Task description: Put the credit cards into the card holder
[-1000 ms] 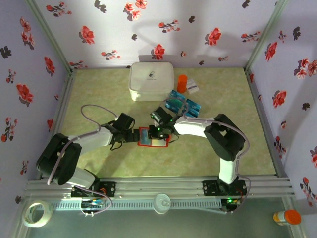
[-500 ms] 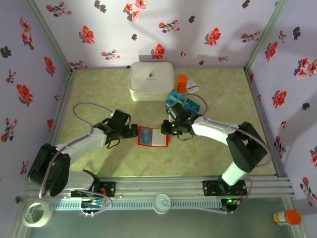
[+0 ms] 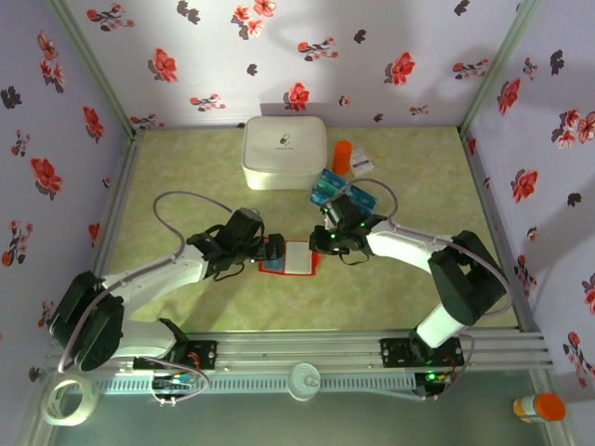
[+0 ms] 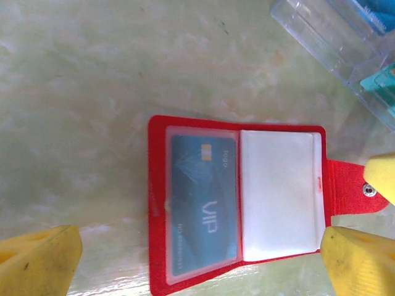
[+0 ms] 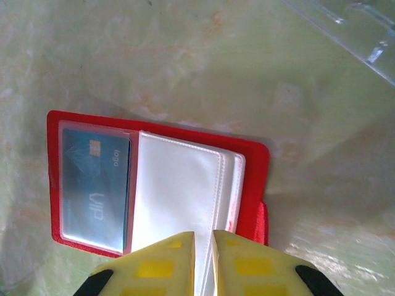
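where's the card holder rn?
Top view: the card holder lies open mid-table, between the left gripper and the right gripper, nearer the arms than the white box.

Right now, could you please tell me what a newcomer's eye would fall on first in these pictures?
The bright-red card holder lies open mid-table, one teal card already in its left pocket. The left gripper stands wide open at its left side and the right gripper nearly shut at its right. Behind, more teal credit cards sit in a clear rack.
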Available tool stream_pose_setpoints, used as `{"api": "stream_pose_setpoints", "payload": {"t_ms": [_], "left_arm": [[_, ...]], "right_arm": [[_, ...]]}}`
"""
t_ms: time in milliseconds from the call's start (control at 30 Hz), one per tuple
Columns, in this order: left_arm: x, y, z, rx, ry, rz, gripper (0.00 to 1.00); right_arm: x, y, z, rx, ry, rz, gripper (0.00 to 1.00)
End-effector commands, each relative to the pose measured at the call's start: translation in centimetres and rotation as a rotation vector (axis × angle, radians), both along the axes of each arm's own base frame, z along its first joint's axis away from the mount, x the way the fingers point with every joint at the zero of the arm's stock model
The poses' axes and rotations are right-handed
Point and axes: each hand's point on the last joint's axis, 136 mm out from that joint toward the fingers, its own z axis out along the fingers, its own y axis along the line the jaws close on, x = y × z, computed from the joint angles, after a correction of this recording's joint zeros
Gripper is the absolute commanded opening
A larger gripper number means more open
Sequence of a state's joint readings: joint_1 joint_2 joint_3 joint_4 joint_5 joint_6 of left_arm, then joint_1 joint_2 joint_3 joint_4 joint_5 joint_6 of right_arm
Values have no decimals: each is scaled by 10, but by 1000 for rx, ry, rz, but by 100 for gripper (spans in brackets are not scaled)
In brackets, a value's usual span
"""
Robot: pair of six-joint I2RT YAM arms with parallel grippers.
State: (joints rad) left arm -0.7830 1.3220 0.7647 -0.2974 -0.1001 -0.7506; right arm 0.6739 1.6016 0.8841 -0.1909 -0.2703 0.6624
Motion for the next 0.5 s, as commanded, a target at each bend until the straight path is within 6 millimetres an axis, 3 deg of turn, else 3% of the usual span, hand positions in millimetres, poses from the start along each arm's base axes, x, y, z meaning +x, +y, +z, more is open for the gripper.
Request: {"api": "stream_pose_setpoints", "payload": {"t_ms": [0, 200, 467], "left_arm": [[1, -14, -6, 1, 16, -22, 100], [0, -13, -34, 54, 44, -34, 100], [-2, -13, -47, 70, 59, -37, 100]], "right_arm": [[3, 9, -8, 30, 29, 4, 16], [6, 17, -10, 35, 46, 11, 15], [6, 23, -5, 0, 23, 26, 15]]}}
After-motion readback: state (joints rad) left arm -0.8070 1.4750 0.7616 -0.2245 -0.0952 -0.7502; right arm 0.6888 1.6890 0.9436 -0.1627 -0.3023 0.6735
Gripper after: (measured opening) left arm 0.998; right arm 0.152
